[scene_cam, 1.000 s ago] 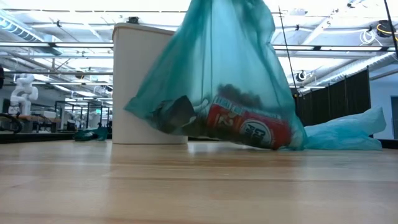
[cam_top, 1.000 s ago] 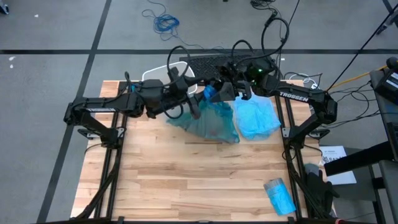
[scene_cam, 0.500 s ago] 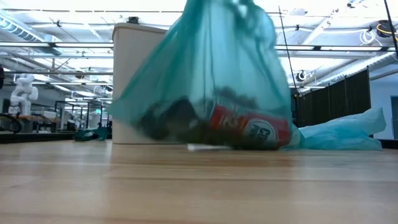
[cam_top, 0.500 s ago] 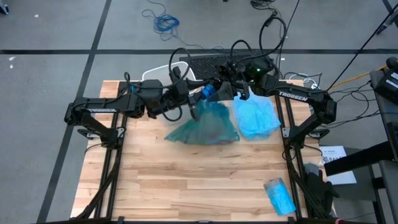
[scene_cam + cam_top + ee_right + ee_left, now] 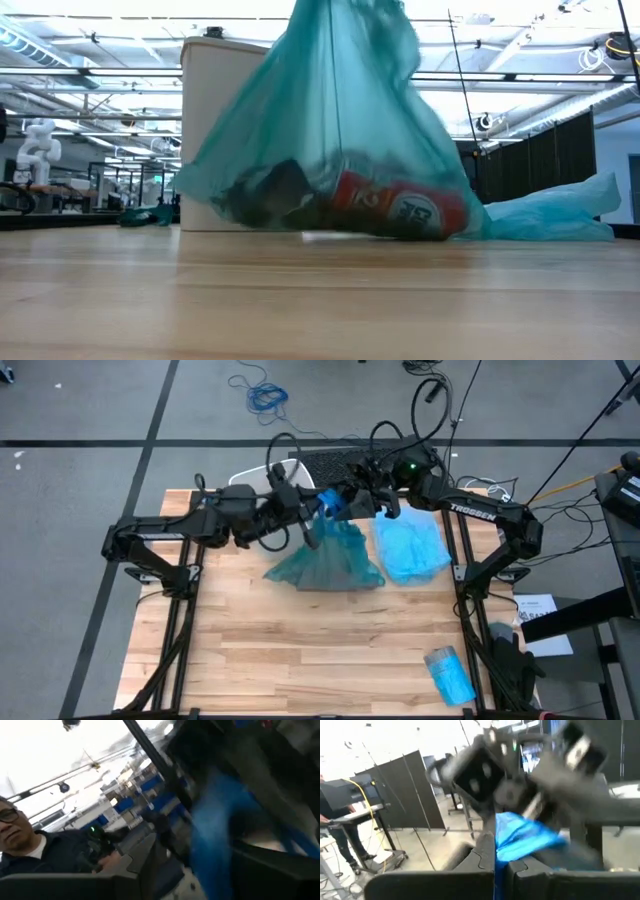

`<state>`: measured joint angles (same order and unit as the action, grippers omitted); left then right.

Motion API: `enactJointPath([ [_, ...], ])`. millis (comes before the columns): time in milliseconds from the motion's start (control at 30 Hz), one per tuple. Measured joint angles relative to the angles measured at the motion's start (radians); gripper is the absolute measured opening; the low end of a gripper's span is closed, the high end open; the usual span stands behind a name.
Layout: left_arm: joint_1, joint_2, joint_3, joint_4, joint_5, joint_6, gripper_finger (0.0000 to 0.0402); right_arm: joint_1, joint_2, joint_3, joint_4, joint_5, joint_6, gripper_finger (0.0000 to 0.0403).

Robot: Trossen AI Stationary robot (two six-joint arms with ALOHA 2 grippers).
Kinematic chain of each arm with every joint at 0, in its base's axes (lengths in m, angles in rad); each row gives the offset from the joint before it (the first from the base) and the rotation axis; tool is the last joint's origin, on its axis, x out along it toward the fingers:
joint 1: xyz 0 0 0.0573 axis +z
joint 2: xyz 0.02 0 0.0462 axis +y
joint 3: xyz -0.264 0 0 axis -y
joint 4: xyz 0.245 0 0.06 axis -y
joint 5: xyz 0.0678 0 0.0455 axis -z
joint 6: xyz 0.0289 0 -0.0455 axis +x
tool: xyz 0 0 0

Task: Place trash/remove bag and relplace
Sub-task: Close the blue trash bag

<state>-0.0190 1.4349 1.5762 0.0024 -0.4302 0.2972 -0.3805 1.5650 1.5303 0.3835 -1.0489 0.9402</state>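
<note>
A teal trash bag (image 5: 330,558) (image 5: 330,130) stands on the table's far middle, its bottom on the wood. Through its film I see the trash: a red-and-white bottle (image 5: 400,206) and dark wads (image 5: 262,190). The bag's gathered top (image 5: 334,506) is bunched between my two grippers. My left gripper (image 5: 316,512) (image 5: 495,865) comes from the left and is shut on it. My right gripper (image 5: 352,502) comes from the right and is part open around it. The white bin (image 5: 225,130) (image 5: 248,480) stands behind the bag, partly hidden by my left arm. My left gripper pinches a thin fold of the bag's gathered top (image 5: 496,851) between its two fingers, coming about level from the table's left. The bag hangs below, its bottom on the table. My right gripper reaches the bunched top (image 5: 340,505) from the table's right, next to my left gripper. Blur in its wrist view hides how the fingers lie. The film below is drawn up into a cone.
A pale blue bag (image 5: 412,548) (image 5: 560,215) lies flat to the right of the teal one. A roll of blue bags (image 5: 448,672) lies near the table's front right corner. A person (image 5: 30,850) shows in the room beyond the table.
My left gripper has shut on the bag's gathered top. The bag's lower part has swung and spread toward the table's left, and the bottle inside has settled closer to level. The top has stayed up between the grippers.
</note>
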Motion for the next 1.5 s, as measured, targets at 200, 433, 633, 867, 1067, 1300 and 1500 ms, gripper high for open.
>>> enactJointPath([
  [200, -0.013, -0.039, 0.006, 0.01, -0.016, 0.001, 0.0001, -0.04, 0.008, -0.007, -0.048, -0.041, -0.008, 0.0146],
  [433, -0.016, -0.088, 0.006, -0.014, -0.047, 0.007, 0.0, -0.052, 0.006, -0.003, -0.035, -0.054, -0.014, 0.0172],
  [633, -0.016, -0.107, 0.004, -0.039, -0.076, 0.058, 0.0, -0.051, 0.004, -0.003, -0.066, -0.084, -0.026, 0.0192],
  [867, -0.016, -0.12, 0.004, -0.114, -0.081, 0.049, 0.0, -0.066, 0.004, -0.003, 0.012, -0.033, -0.02, 0.0197],
  [1067, -0.016, -0.122, 0.003, -0.052, -0.085, 0.054, 0.0, -0.077, 0.003, -0.002, -0.166, -0.05, -0.108, 0.0197],
  [1300, -0.016, -0.129, 0.003, -0.012, -0.085, 0.087, 0.0, -0.075, 0.002, -0.003, -0.259, -0.053, -0.198, 0.0197],
  [1500, -0.016, -0.129, 0.069, -0.025, -0.096, 0.137, 0.0, -0.075, 0.002, -0.003, -0.384, -0.051, -0.29, 0.0197],
])
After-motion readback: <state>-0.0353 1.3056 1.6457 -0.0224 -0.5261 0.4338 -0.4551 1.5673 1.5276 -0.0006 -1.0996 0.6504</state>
